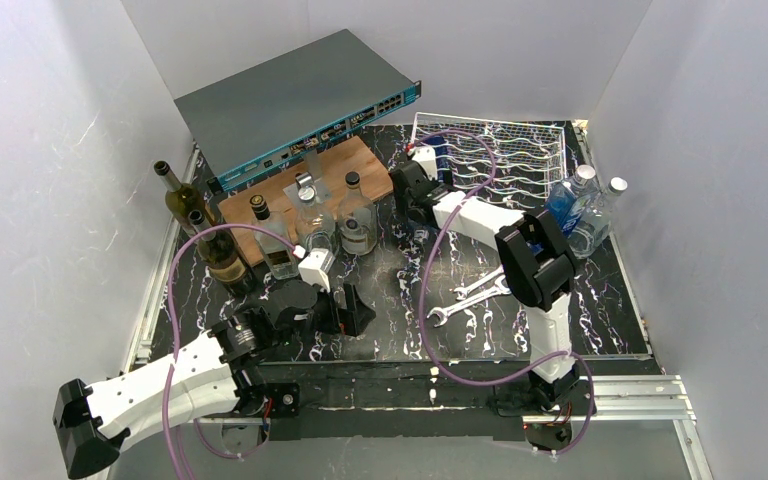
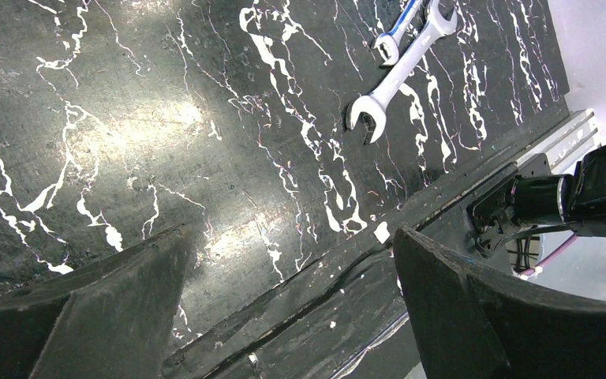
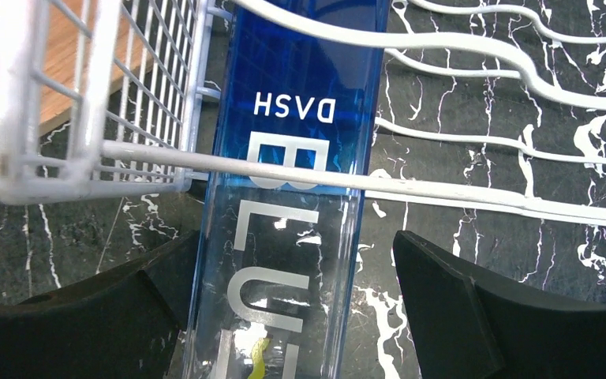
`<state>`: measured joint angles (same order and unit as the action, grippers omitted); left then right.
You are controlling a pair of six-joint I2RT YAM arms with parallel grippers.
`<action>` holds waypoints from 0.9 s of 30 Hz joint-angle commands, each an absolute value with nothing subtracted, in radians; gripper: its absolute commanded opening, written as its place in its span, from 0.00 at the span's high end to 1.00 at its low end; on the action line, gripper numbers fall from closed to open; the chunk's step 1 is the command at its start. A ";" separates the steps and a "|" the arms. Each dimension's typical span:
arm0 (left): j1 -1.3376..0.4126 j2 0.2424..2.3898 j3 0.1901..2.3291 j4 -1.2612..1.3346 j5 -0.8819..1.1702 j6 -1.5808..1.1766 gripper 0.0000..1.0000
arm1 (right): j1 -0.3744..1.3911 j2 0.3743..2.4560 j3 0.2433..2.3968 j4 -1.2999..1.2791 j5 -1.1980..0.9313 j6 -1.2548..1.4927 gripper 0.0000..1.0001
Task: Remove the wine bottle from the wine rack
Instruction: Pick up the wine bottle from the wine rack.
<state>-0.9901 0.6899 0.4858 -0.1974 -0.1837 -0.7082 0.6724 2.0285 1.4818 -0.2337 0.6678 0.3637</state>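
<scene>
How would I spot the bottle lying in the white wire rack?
Find the white wire rack at the far right of the table, beside the grey box. At its left end lies the wine bottle, between the open fingers of the right gripper. It is see-through blue with white DASH lettering.

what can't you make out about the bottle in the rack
Right wrist view: blue bottle runs past the top and bottom edges, so both ends are cut off.
Top view: the right arm hides part of it.
Right wrist view: right gripper is open around it; whether a finger touches it is unclear.
Wine rack: far end outside the wrist view.
</scene>
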 commanded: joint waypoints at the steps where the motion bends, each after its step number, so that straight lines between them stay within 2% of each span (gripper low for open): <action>1: -0.991 0.678 0.482 -0.202 -0.207 -0.714 0.02 | 0.675 2.059 1.528 -0.243 0.732 0.383 0.03; 9: -0.991 0.675 0.478 -0.201 -0.207 -0.715 0.02 | 0.674 2.060 1.525 -0.244 0.735 0.395 0.10; 16: -0.990 0.673 0.481 -0.202 -0.206 -0.714 0.02 | 0.674 2.049 1.517 -0.245 0.730 0.403 0.24; 22: -0.992 0.678 0.488 -0.205 -0.201 -0.714 0.02 | 0.675 2.005 1.483 -0.236 0.711 0.409 0.42; 27: -0.991 0.678 0.492 -0.206 -0.196 -0.714 0.02 | 0.674 1.942 1.441 -0.227 0.675 0.415 0.60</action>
<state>-0.9901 0.6899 0.4847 -0.1959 -0.1833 -0.7143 0.6765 2.0445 1.4631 -0.2367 0.6701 0.3901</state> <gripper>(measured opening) 0.983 0.746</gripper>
